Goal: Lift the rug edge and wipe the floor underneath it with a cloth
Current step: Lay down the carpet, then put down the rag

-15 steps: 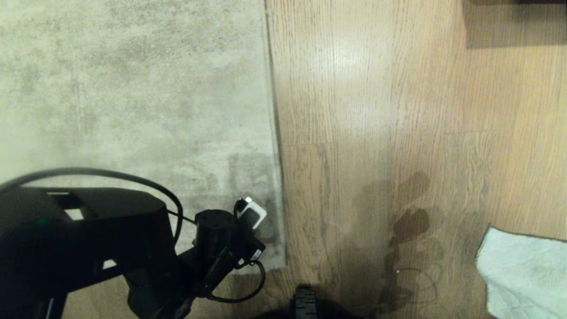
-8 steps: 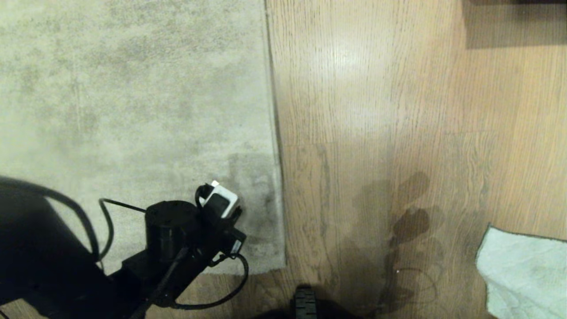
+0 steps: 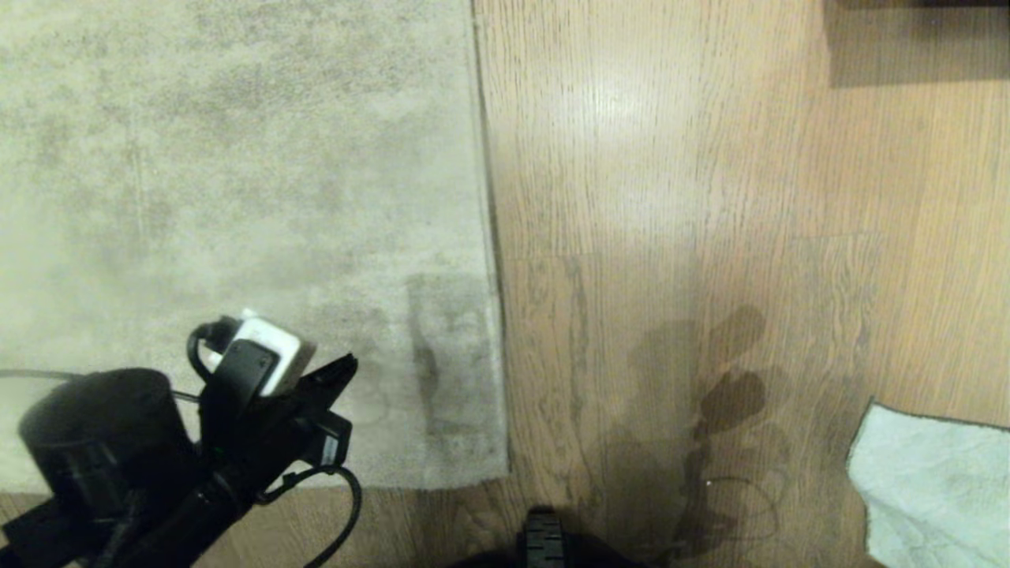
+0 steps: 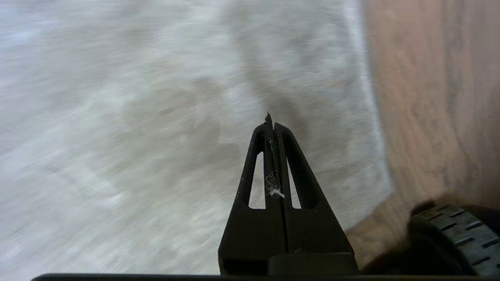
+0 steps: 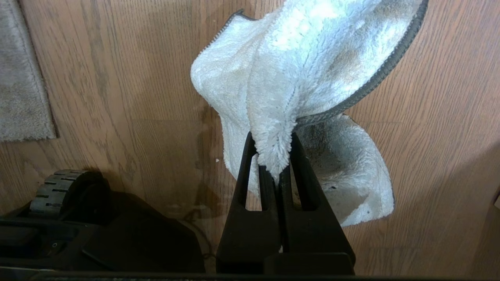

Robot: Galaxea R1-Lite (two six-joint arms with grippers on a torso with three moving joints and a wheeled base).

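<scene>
We see a mottled grey-beige short-pile rug [image 3: 237, 158], matt and fuzzy, on light brown wood-grain floor planks [image 3: 671, 197] with a slight sheen. The pale blue-green microfibre cloth [image 5: 297, 78] looks fluffy, edged in dark stitching. Our matt black plastic left gripper [image 4: 271, 125] carries lint.

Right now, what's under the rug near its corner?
The rug lies flat, its edge down on the floor, so whatever is beneath is covered. Only bare wood planks show beside it.
</scene>
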